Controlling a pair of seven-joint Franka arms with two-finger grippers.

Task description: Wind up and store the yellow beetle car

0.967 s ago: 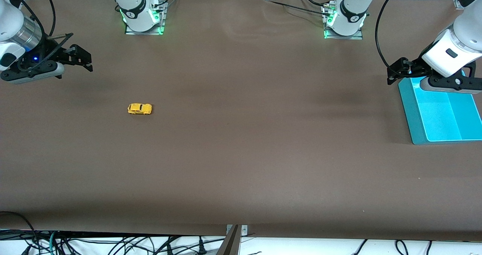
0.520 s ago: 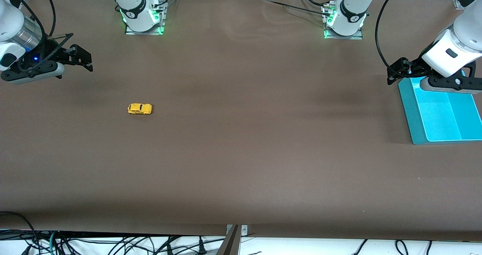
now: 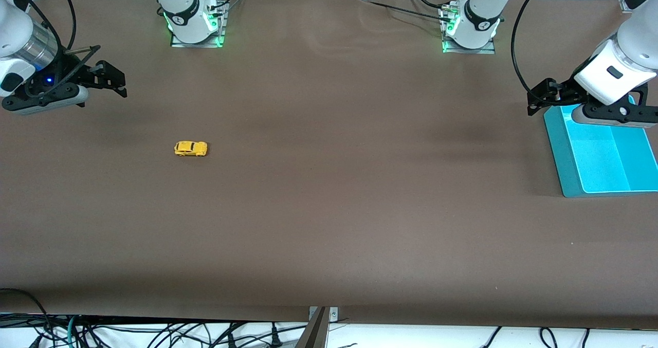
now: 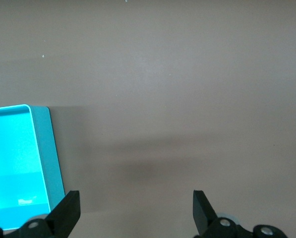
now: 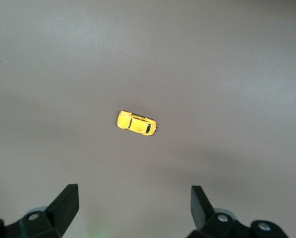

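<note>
The yellow beetle car (image 3: 190,148) stands on its wheels on the brown table toward the right arm's end; it also shows in the right wrist view (image 5: 137,123). My right gripper (image 3: 114,80) is open and empty, up in the air over the table at the right arm's end, apart from the car; its jaws stand wide in the right wrist view (image 5: 133,203). My left gripper (image 3: 538,100) is open and empty, in the air over the table beside the edge of a cyan tray (image 3: 561,155), and its own view shows the jaws spread (image 4: 136,208).
The cyan tray (image 4: 43,148) is a shallow box at the left arm's end of the table, partly under the left arm's hand. Both arm bases (image 3: 195,21) (image 3: 470,26) stand along the table edge farthest from the front camera.
The left gripper has shifted very slightly. The car and the right arm have not moved.
</note>
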